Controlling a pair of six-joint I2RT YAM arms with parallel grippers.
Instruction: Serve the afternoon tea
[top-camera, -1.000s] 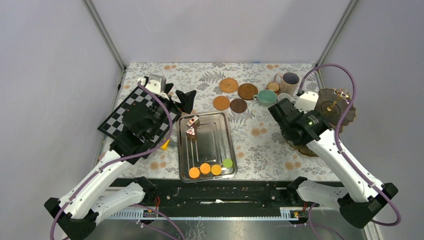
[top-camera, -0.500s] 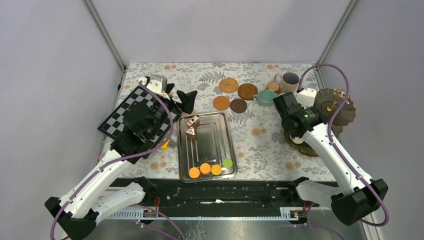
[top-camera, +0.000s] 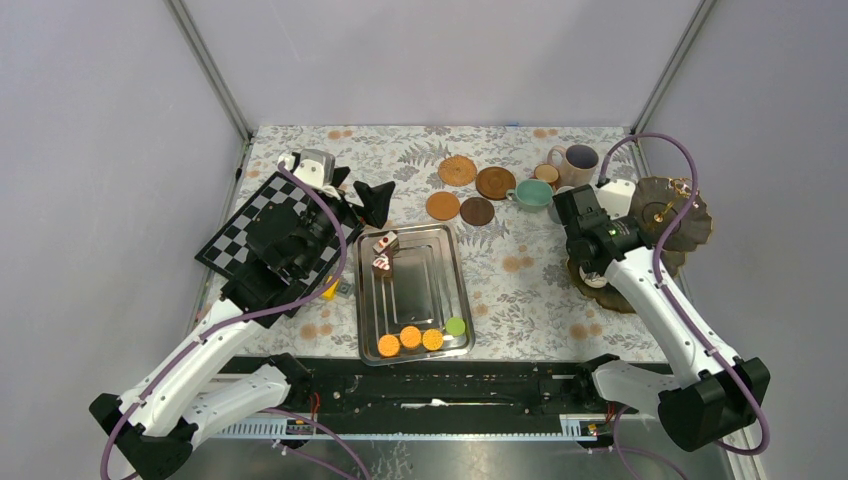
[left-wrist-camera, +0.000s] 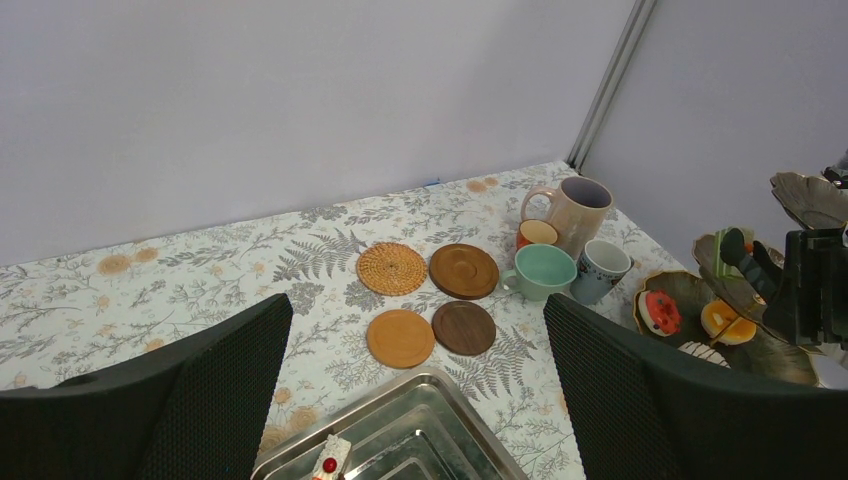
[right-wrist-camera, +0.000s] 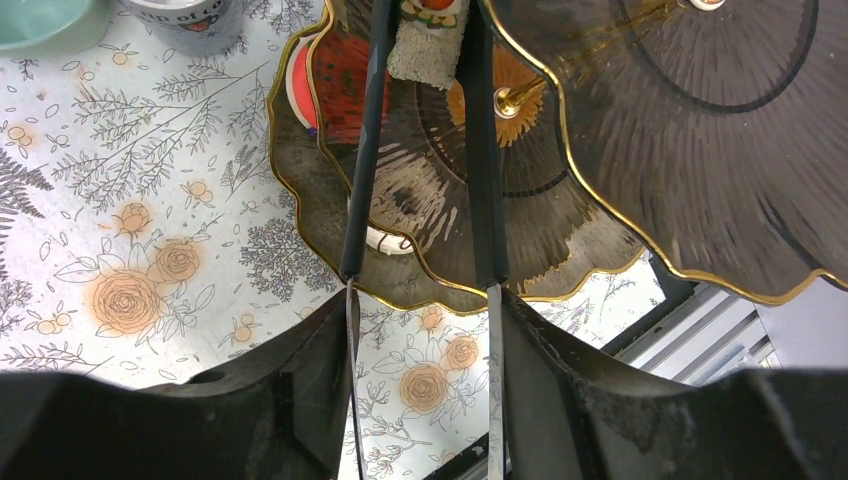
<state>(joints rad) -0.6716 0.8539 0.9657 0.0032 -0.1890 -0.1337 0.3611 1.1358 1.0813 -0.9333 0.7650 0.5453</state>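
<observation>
My right gripper (right-wrist-camera: 427, 28) is letting go of a small cake slice (right-wrist-camera: 425, 50) over the middle tier of the dark three-tier stand (right-wrist-camera: 600, 170). In the top view this gripper (top-camera: 572, 205) is at the stand's (top-camera: 672, 215) left edge. A red donut (right-wrist-camera: 335, 85) and a white pastry (right-wrist-camera: 385, 240) lie on the bottom tier. The beige mug (top-camera: 580, 160), teal mug (top-camera: 533, 193), small orange mug (top-camera: 546, 173) and grey mug (left-wrist-camera: 603, 268) stand at the back. Four brown coasters (top-camera: 470, 190) lie left of them. My left gripper (top-camera: 355, 195) is open and empty.
The steel tray (top-camera: 425, 285) in the middle holds two cake slices (top-camera: 383, 252), three orange biscuits (top-camera: 410, 337) and a green one (top-camera: 456, 325). The chessboard (top-camera: 240, 235) lies at the left under my left arm. The cage posts and walls stand close behind the stand.
My right arm has swung away from me and toward the stand with the cake slice. My left arm has not moved.
</observation>
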